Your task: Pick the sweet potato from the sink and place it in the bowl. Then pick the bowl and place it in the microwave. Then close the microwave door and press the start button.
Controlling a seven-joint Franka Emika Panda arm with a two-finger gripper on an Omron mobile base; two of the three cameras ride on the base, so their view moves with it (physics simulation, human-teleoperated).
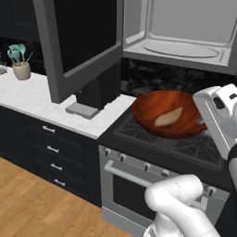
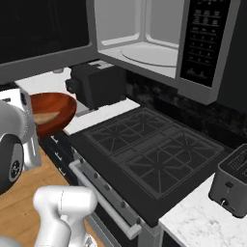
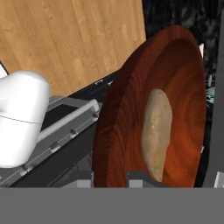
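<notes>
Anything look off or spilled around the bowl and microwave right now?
Nothing spilled. The bowl is held level above the stove with the sweet potato lying inside. The microwave door stands wide open, as the task needs.

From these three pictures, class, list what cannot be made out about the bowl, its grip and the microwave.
- End effector fingers: cut by hand view's bottom band; grip on bowl unclear.
- Bowl's gripped side: hidden behind the arm, both base views.
- Microwave start button: panel markings too small, right base view.
</notes>
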